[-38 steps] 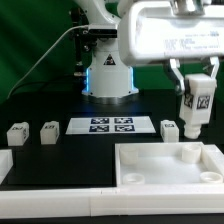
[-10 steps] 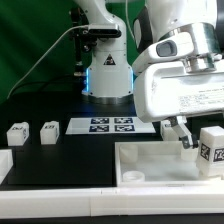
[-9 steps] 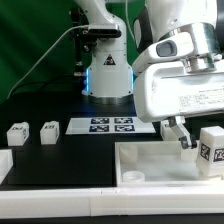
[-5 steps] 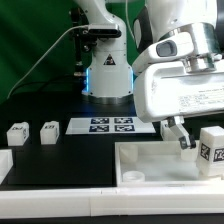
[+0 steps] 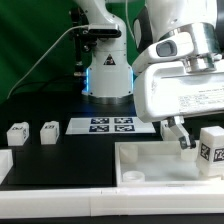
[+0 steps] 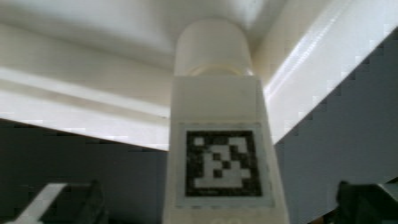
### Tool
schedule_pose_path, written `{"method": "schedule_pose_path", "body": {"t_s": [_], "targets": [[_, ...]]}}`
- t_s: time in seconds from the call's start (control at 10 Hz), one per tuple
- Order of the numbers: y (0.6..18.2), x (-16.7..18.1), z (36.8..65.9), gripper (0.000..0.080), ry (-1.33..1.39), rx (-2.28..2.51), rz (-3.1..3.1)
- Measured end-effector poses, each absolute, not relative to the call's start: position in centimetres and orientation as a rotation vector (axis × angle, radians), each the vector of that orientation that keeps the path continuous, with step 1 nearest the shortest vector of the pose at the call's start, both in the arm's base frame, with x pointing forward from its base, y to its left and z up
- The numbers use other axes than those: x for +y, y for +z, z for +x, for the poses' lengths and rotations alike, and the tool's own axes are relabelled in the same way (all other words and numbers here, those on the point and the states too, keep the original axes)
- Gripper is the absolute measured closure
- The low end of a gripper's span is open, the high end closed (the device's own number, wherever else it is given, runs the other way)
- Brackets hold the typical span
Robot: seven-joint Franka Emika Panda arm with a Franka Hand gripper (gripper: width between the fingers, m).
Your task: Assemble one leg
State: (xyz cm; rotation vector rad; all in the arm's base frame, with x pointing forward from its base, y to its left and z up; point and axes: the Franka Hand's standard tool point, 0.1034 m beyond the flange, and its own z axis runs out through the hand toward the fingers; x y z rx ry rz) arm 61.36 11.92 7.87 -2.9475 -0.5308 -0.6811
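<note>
Gripper (image 5: 197, 140) jaws wide apart, nothing clamped. Wrist view: leg (image 6: 221, 130) stands between the two dark fingertips (image 6: 54, 203), gaps either side, tag facing camera. Exterior view: leg (image 5: 211, 148) upright at the tabletop's (image 5: 150, 165) corner on the exterior view's right, tag visible. Arm reaches in from above, wrist tilted, white hand housing over that corner. Three spare legs (image 5: 33, 132) beside marker board (image 5: 110, 126).

It was a robotics lab: a white robot arm (image 5: 180, 70) stood bolted on a black surface (image 5: 60, 150), its base lit blue, before a green backdrop (image 5: 35, 40), with a marker board (image 5: 111, 125) and tagged white parts (image 5: 17, 133) laid out.
</note>
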Motion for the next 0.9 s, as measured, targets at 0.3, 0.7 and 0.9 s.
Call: {"method": "schedule_pose_path", "body": {"t_s": [0.3, 0.7, 0.9], "targets": [[8.3, 12.6, 60.2, 0.0151, -0.370, -0.549, -2.980], [9.1, 13.4, 60.4, 0.0151, 0.195, -0.609, -2.985], [8.7, 13.4, 60.8, 0.0151, 0.121, -0.605, -2.991]]}}
